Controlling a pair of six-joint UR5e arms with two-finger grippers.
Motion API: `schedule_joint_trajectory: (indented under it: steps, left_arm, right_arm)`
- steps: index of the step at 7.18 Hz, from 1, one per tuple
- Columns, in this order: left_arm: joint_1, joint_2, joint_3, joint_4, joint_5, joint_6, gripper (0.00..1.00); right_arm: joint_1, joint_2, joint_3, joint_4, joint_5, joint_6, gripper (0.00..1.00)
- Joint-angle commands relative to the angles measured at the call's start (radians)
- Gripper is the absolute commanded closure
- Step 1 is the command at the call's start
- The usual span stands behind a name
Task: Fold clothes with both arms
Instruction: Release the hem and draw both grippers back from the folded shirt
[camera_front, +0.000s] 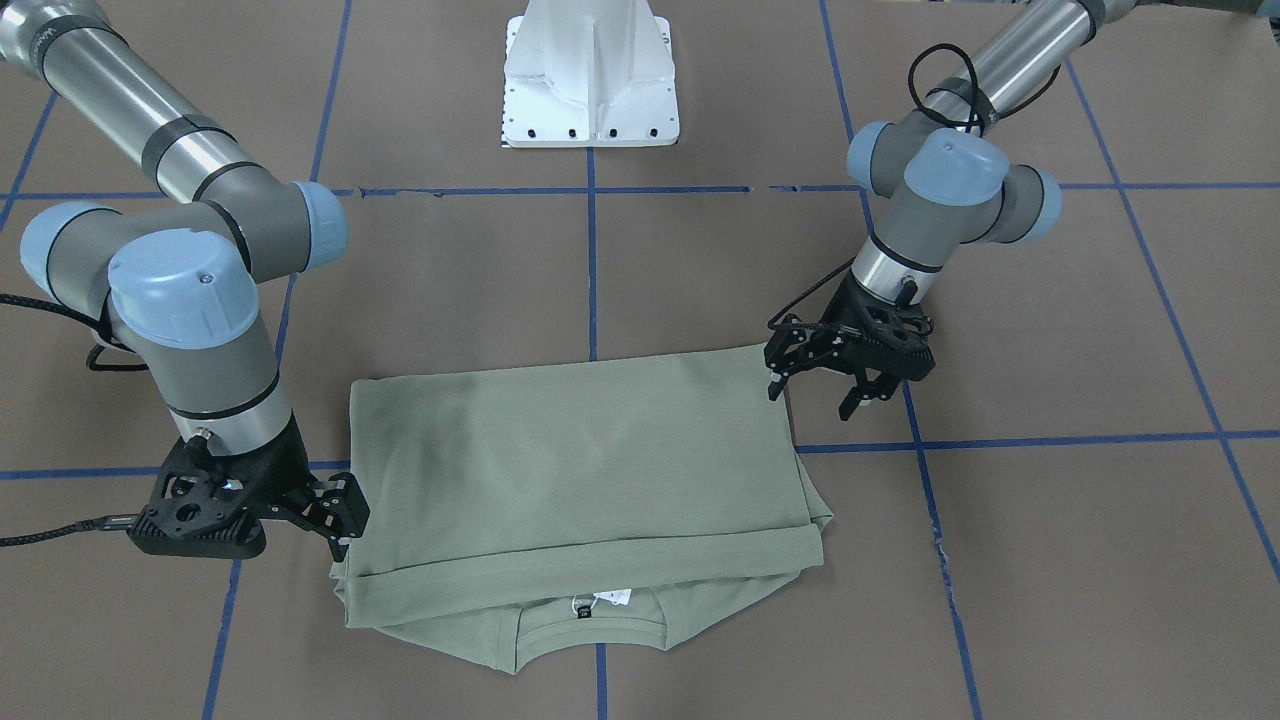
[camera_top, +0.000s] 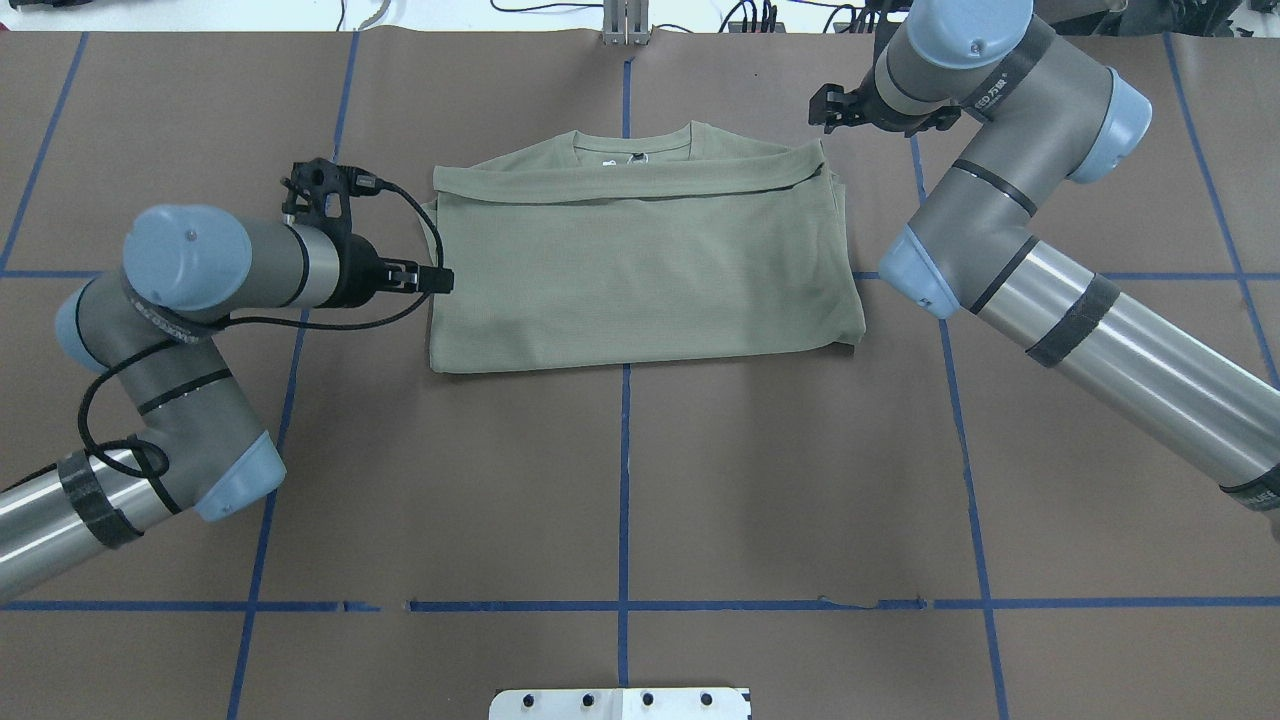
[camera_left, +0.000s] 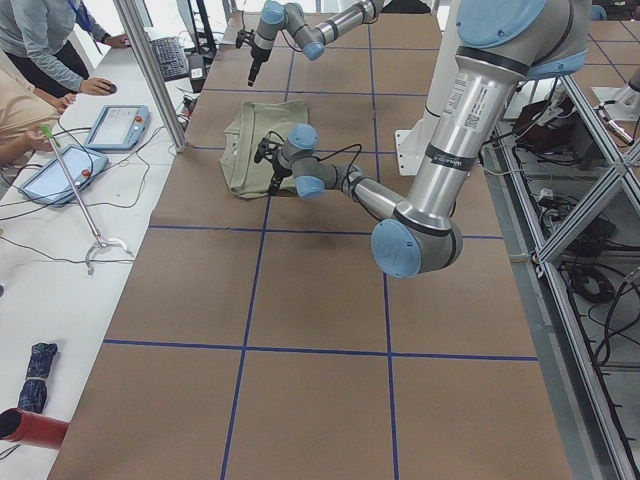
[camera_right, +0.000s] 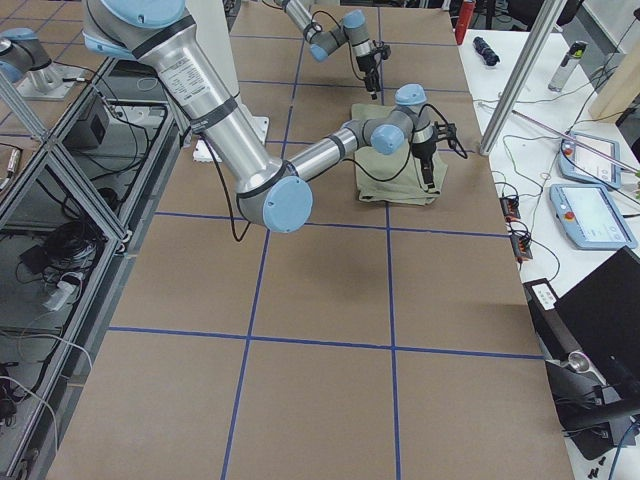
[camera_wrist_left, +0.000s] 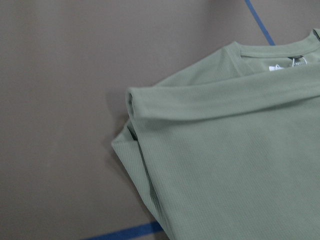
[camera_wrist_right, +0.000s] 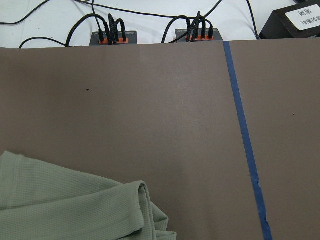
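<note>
Counter (camera_top: 620, 480): brown, with a blue tape grid. It looks smooth, so dragged cloth could slide.
Shirt (camera_top: 640, 270): folded to a rectangle on the side far from the robot's base. The collar is at the far edge, with the hem laid just short of it.
Left pincer (camera_front: 812, 400): released and empty, just beside the shirt's left edge. Closing there might catch only the top layer and peel the fold open.
Right pincer (camera_front: 343, 520): beside the right edge, near the collar end. It is open.
Stacked right edges (camera_top: 838, 190): uneven and bulging, likely to splay if lifted unevenly.
Neck tag (camera_front: 612, 598): white and exposed.
</note>
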Motion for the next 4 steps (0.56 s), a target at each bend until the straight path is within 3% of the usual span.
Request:
schedule_joint_trajectory:
  steps: [1, 4]
  left_arm:
    - [0.061, 0.014, 0.003, -0.033, 0.038, -0.087, 0.32]
    - [0.072, 0.015, -0.003, -0.031, 0.037, -0.089, 0.32]
  right_arm:
    - [0.000, -0.001, 0.006, 0.000, 0.000, 0.000, 0.00]
    - [-0.002, -0.001, 0.007, 0.000, 0.000, 0.000, 0.00]
